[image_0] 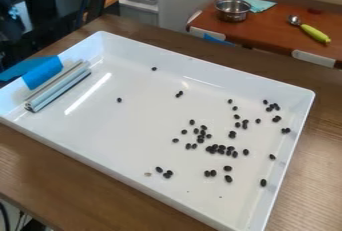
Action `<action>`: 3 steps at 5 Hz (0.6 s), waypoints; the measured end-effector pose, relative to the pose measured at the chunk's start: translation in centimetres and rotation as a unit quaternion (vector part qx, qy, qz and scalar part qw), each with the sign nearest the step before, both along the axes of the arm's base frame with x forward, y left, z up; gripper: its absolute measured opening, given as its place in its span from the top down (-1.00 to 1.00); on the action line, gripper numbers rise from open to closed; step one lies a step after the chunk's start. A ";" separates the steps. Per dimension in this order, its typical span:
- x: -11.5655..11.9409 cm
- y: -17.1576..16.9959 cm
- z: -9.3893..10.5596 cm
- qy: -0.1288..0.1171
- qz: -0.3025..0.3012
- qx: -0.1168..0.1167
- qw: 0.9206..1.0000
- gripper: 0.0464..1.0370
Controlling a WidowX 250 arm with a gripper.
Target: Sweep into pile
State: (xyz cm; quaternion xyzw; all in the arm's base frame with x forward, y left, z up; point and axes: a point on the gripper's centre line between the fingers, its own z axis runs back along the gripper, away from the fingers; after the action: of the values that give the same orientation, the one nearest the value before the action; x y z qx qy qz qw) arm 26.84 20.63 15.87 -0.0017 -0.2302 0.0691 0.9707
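Many small black beans lie scattered in a white rectangular tray (133, 125). A dense cluster of beans (220, 149) sits right of the tray's middle, with looser beans around it. A few lie apart: one bean (119, 100) towards the left, another bean (154, 69) near the back, and several at the right wall. A pale, bar-shaped sweeping tool (60, 86) rests at the tray's left end, its blue part (42, 76) by the left wall.
The tray stands on a brown wooden table (67, 180), its raised walls on all sides. Behind, on a reddish-brown surface (267, 32), are a metal pot (232, 10), a teal cloth (258, 4) and a spoon with a green handle (314, 33). Dark objects stand at the upper left.
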 end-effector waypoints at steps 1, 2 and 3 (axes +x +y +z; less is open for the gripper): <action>1.0 -0.6 -1.2 0.014 0.019 -0.008 1.000 -0.93; 2.1 -1.1 -2.0 0.015 0.026 -0.009 1.000 -0.93; 3.1 -1.6 -3.1 0.020 0.024 -0.007 0.999 -0.93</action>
State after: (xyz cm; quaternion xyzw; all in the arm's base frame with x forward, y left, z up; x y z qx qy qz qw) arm 29.90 19.01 12.74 -0.0018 -0.2103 0.0941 0.9731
